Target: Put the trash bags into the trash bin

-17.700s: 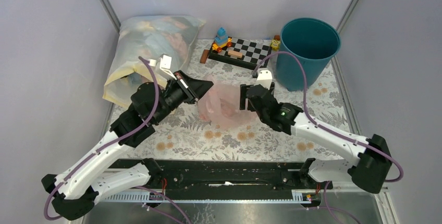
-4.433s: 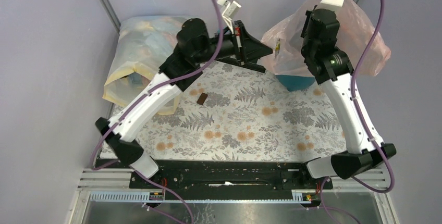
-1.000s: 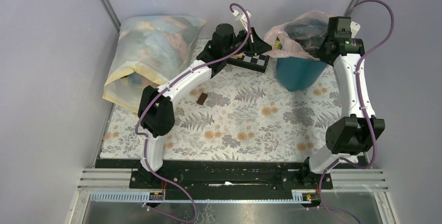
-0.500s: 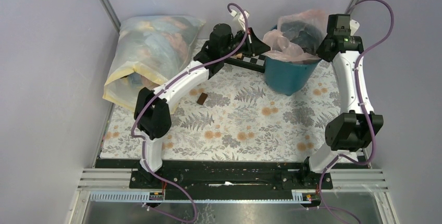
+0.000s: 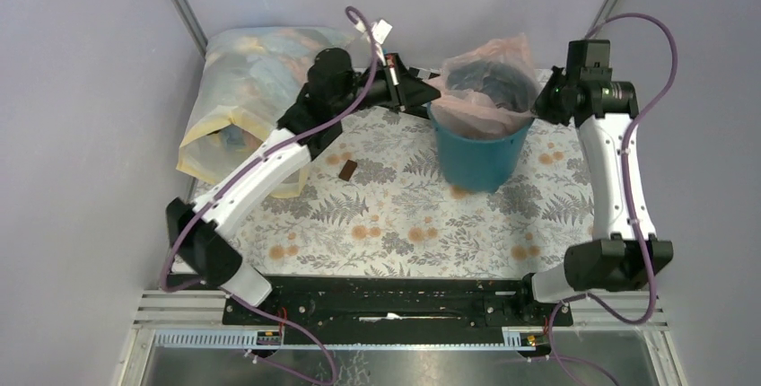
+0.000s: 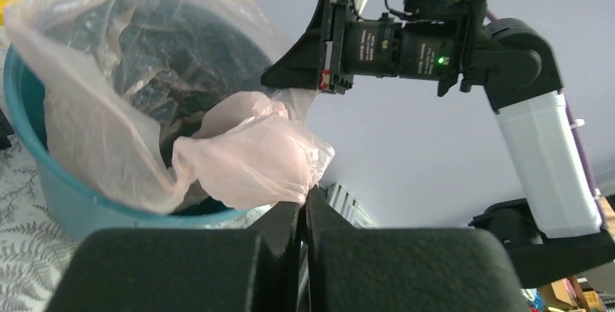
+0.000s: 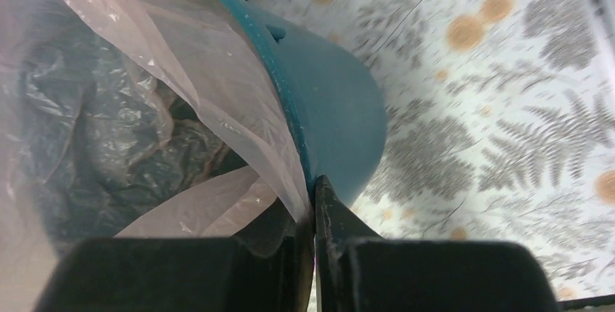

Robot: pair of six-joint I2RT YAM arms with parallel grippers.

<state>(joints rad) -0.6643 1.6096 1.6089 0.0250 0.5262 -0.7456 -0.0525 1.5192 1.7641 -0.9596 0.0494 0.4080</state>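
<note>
Pink bag point(image 5: 485, 76) is in the mouth of the bin point(image 5: 476, 160): body down inside, upper film standing above the teal rim.

Top view: left gripper point(image 5: 434, 92) is at the bin's left rim and right gripper point(image 5: 537, 105) at its right rim. Each is on a bag edge, with the film stretched between them. Bin looks upright, right of mid-tabletop point(image 5: 395, 224), toward the back. Sack point(image 5: 256, 90) lies far left behind the left arm. Small brown block point(image 5: 347, 169) sits near the left forearm. Both are well apart from the bin, so neither is in the way.

Left wrist view: jaws together, clamped on a fold of pink film just outside the rim. Bag mouth is open, with the dark interior showing through. Right arm's wrist faces it across the bin.

Right wrist view: jaws together, pinching film right beside the bin's outer wall, with film draped over the rim there.

My read: the step in hand is seating the bag and it's nearly done. Draw both edges outward and down evenly so the film folds over the rim. Keep tension matched, or the light bin may slide or tip toward the stronger side. Let go only once film hangs outside on both sides. Risks are film tearing at the pinch and film clinging to the jaws on release.
</note>
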